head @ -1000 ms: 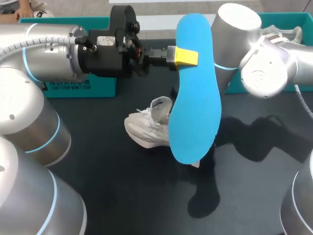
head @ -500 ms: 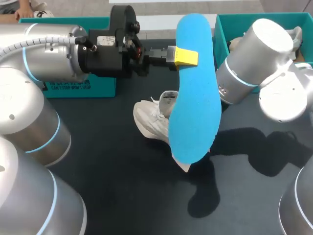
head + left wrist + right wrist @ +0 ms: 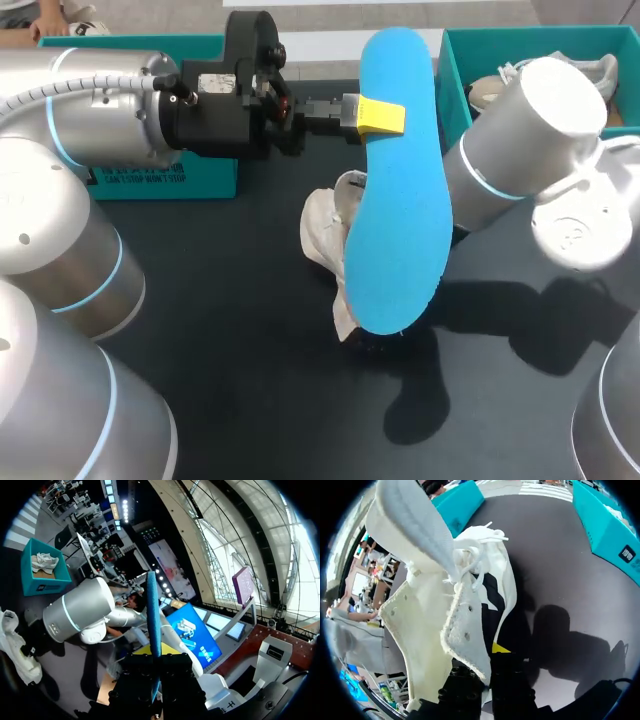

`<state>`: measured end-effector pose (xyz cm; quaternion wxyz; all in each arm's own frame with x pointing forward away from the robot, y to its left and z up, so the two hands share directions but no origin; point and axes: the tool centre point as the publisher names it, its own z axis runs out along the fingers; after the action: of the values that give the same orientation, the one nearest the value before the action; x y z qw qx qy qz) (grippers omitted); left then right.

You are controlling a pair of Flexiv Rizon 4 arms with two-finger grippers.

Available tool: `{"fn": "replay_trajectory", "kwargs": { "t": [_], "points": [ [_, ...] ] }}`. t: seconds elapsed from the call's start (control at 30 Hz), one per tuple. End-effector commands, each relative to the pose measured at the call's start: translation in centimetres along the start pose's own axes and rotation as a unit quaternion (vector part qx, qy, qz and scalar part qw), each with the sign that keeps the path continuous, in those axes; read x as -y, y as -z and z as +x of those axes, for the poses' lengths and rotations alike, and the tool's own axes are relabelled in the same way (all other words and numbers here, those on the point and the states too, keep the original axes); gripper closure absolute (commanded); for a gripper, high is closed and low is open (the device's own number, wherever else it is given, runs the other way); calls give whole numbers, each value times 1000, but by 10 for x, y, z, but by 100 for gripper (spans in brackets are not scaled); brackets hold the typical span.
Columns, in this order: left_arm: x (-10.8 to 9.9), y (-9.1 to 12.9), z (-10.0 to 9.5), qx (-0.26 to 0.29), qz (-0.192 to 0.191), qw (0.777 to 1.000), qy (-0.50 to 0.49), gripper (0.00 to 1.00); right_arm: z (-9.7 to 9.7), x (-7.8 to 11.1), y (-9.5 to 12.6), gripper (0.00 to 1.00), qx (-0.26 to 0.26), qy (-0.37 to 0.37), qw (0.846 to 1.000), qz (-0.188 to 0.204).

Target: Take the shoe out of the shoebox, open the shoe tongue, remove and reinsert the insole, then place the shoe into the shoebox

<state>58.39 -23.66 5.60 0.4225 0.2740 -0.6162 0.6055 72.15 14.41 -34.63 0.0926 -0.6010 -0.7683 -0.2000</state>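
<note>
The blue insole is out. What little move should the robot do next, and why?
Probably set the white shoe in place with the right gripper and let go, keeping the blue insole still. The left gripper holds it in the air, outside the shoe, and the right gripper holds the shoe with its tongue folded back.

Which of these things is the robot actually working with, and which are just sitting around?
In use: blue insole in the left gripper; white shoe in the right gripper.
Sitting around: left teal box; right teal box with a second shoe inside. One is presumably the task's shoebox.
</note>
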Motion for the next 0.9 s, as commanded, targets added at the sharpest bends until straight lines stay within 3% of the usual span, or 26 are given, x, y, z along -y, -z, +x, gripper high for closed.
{"fn": "replay_trajectory", "kwargs": {
  "t": [0.03,0.4,0.9],
  "points": [
    [-2,0,-1,-1,2,1000,0,100,5,6,-4,100,23,-50,998,-13],
    [-2,0,-1,-1,2,1000,0,100,5,6,-4,100,23,-50,998,-13],
    [-2,0,-1,-1,2,1000,0,100,-1,-1,-33,100,41,-88,994,-42]
  ]
}}
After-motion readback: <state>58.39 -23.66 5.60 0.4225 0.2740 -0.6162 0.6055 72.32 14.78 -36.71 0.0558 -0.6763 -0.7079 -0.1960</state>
